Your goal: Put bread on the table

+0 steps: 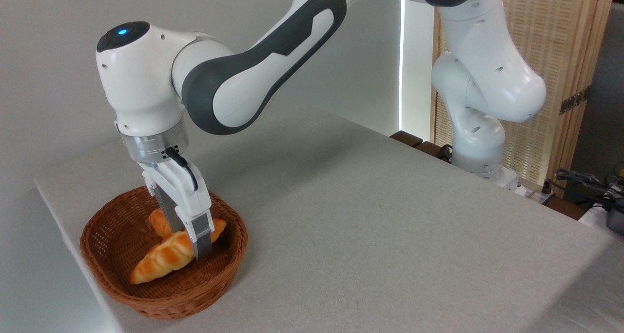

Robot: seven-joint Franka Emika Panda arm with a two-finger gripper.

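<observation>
The bread, a long braided golden-orange loaf, lies slanted inside the brown wicker basket at the table's near left corner. My gripper reaches down into the basket and straddles the loaf's right half. One finger stands in front of the loaf, the other behind it. The fingers are spread wide, near the edges of the hand, so the gripper looks open around the bread. The loaf's left end rests on the basket floor.
A small round orange bun sits in the basket behind the gripper. The robot's base stands at the table's far right edge. Cables and gear lie beyond the right edge. Grey cloth stretches to the right of the basket.
</observation>
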